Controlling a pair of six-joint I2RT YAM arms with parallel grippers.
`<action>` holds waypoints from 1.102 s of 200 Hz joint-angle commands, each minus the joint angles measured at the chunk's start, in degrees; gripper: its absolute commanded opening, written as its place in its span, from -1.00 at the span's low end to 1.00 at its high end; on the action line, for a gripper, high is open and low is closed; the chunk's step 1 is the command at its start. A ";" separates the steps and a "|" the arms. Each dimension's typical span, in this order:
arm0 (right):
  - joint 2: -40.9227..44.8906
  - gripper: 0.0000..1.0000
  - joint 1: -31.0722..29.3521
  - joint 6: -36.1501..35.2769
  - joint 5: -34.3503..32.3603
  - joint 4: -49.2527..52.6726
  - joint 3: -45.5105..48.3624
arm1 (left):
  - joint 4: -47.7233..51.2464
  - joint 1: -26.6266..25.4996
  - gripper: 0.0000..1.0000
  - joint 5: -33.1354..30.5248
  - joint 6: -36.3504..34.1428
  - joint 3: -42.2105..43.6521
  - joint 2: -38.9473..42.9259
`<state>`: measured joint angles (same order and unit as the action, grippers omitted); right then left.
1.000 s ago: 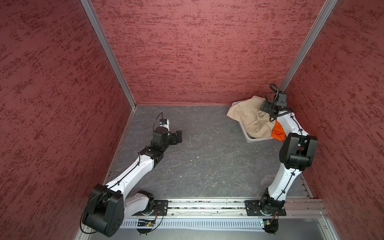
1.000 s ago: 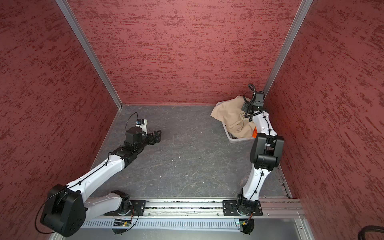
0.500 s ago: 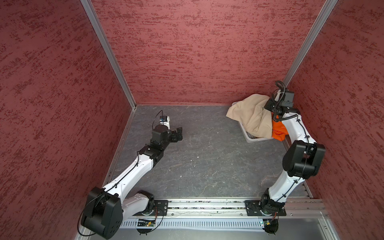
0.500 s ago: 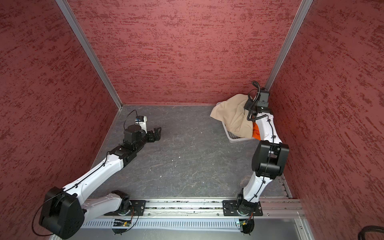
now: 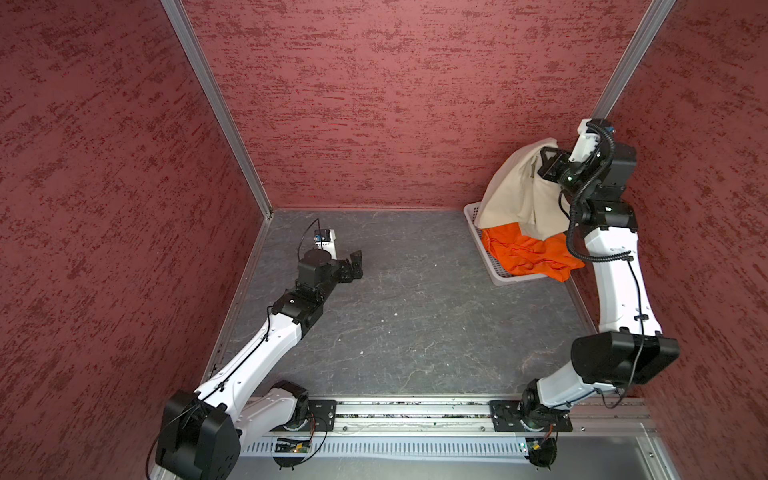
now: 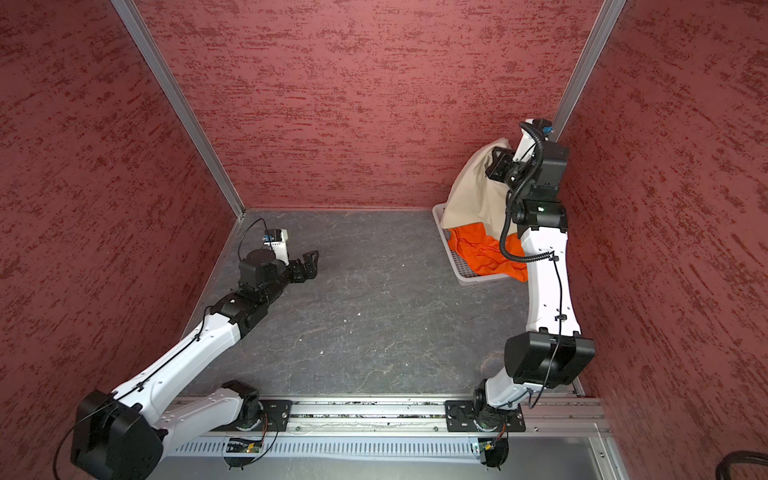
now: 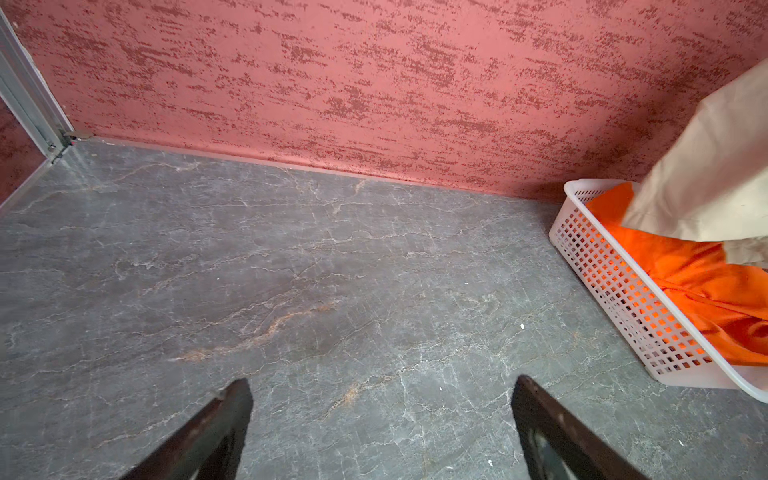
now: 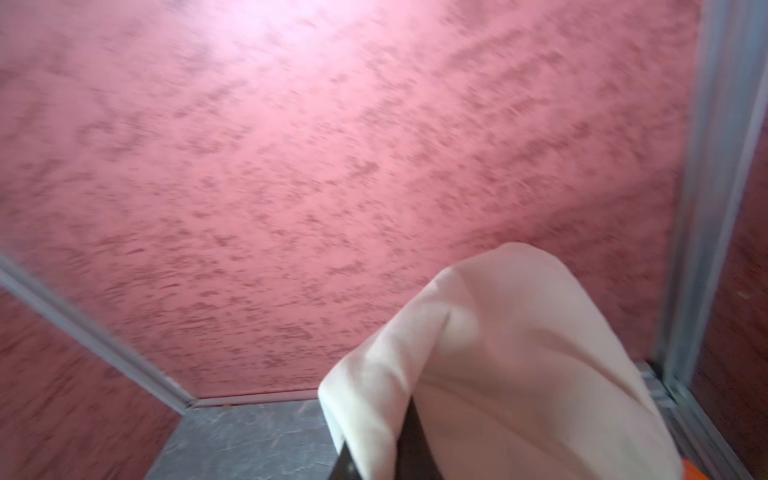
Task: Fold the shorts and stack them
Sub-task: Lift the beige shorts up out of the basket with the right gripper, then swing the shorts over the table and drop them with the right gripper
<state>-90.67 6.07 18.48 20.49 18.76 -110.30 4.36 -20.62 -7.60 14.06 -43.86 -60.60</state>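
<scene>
Grey veined table (image 5: 415, 332) carries a white perforated basket (image 5: 505, 277) at two o'clock. Smooth beige shorts (image 5: 511, 195) hang in a draped cone from the right tool (image 5: 544, 160), which is clamped on them above the basket. Crumpled orange shorts (image 5: 528, 253) lie in the basket. At ten o'clock the left tool (image 5: 355, 266) gapes empty.

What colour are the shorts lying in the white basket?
Bright orange: the orange shorts show best in the left wrist view.
</scene>
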 commanded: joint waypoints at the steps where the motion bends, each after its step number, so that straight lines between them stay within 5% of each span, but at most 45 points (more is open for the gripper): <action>1: 1.92 -1.00 -5.02 -1.90 4.20 1.18 -8.34 | 2.15 -0.25 0.96 -1.83 -1.40 -2.38 1.90; 44: -3.46 -1.00 -14.62 -2.96 7.67 9.89 -20.73 | 7.54 -0.19 0.96 -5.40 -1.33 -4.38 4.73; 93: -7.39 -1.00 -25.36 -1.97 8.05 10.91 -12.90 | 15.43 -0.12 0.97 -10.69 -1.24 -5.76 8.96; 121: -8.07 -0.09 -25.93 -2.11 -2.12 10.08 -2.32 | 18.82 0.22 0.97 -10.97 -0.41 -5.13 10.66; 138: -7.96 0.23 -25.93 -4.81 -10.74 11.76 2.02 | 22.07 0.57 0.97 -10.29 0.49 -5.01 10.93; 174: -1.84 0.35 -28.08 -9.44 -16.16 9.38 16.11 | 26.61 2.69 0.97 -6.26 3.29 -3.02 9.90; 220: 2.21 0.36 -42.28 -12.10 -18.93 4.85 34.00 | 26.39 11.00 0.92 7.31 10.20 0.32 5.75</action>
<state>-89.49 -29.30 8.19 4.99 27.97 -81.62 29.56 -13.67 -9.19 19.40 -45.17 -52.49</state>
